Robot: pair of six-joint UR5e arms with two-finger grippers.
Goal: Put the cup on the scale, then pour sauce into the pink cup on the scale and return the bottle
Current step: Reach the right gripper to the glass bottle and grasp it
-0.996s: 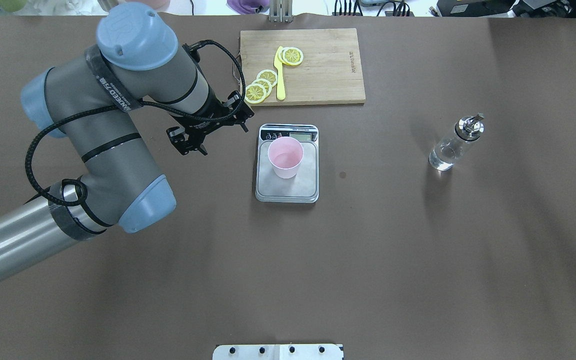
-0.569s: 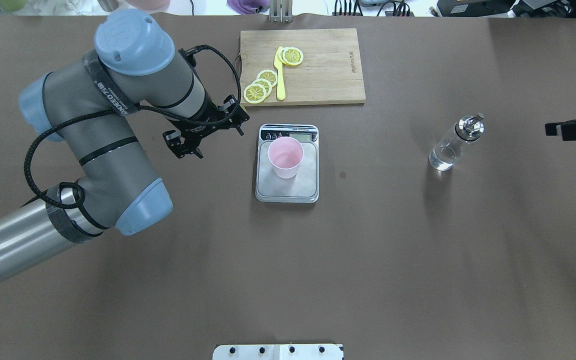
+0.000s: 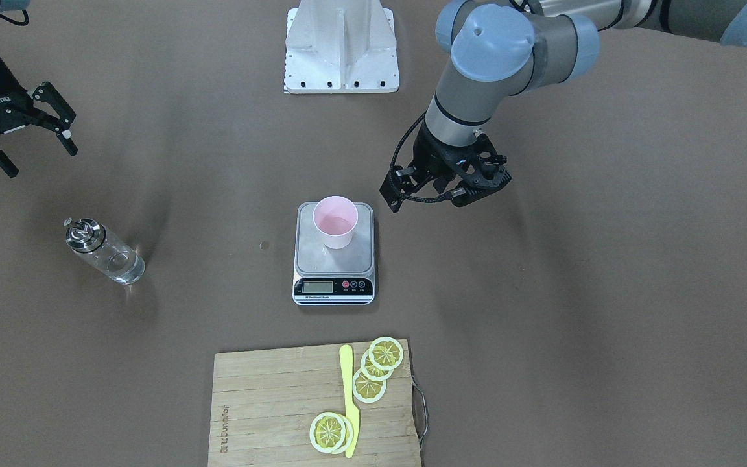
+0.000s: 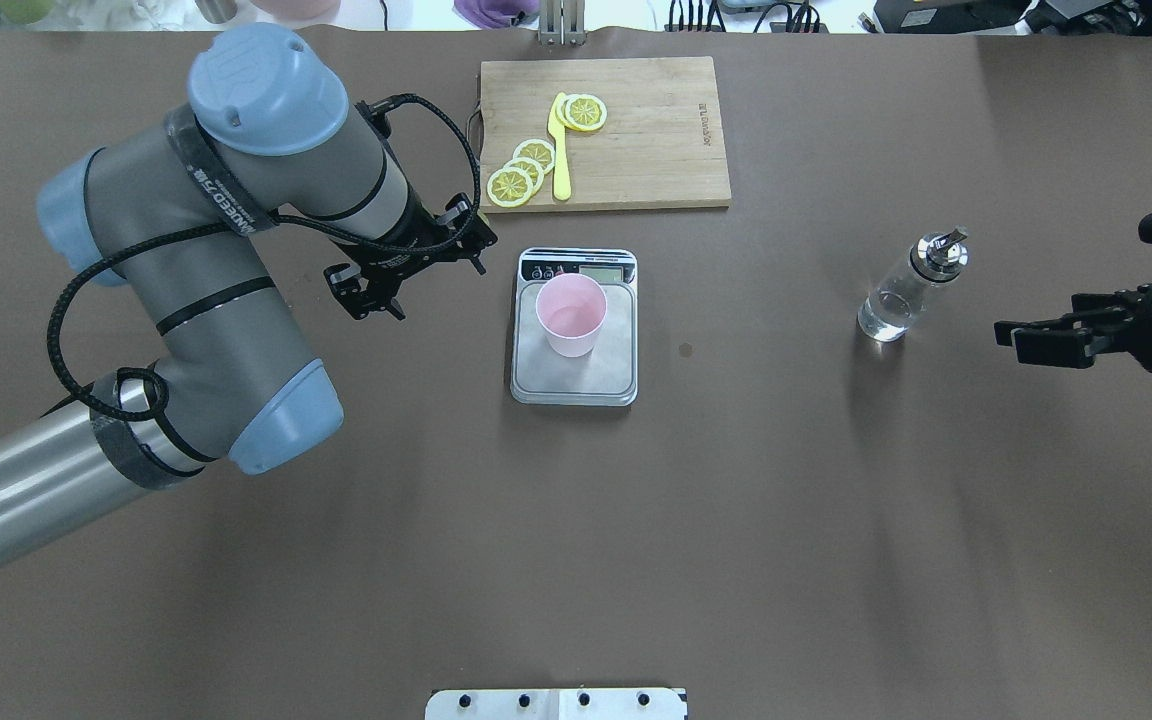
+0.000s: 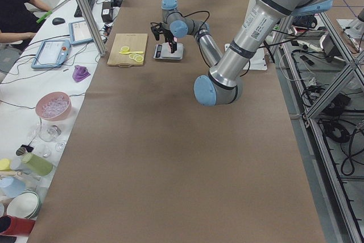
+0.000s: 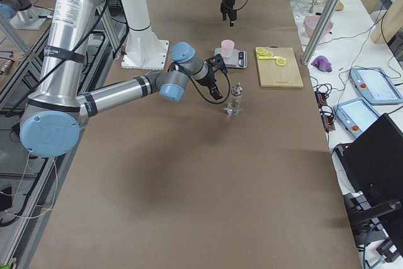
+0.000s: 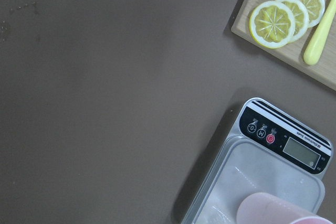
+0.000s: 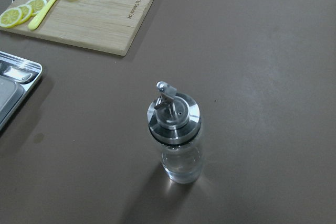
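The pink cup (image 4: 570, 315) stands upright on the scale (image 4: 616, 372), toward its display end; it also shows in the front view (image 3: 335, 221). The clear glass bottle (image 4: 898, 298) with silver pourer cap stands on the table to the right, with clear liquid in its lower part. My left gripper (image 4: 436, 290) is open and empty, just left of the scale and clear of the cup. My right gripper (image 4: 1014, 342) is open and empty, right of the bottle and apart from it. Its wrist view looks down on the bottle (image 8: 176, 140).
A wooden cutting board (image 4: 656, 130) with lemon slices (image 4: 526, 170) and a yellow knife (image 4: 560, 150) lies behind the scale. The robot's white base plate (image 4: 556, 703) is at the near edge. Brown table surface lies between scale and bottle.
My right gripper has come in from the right edge toward the bottle. My left gripper has stayed almost still beside the scale.
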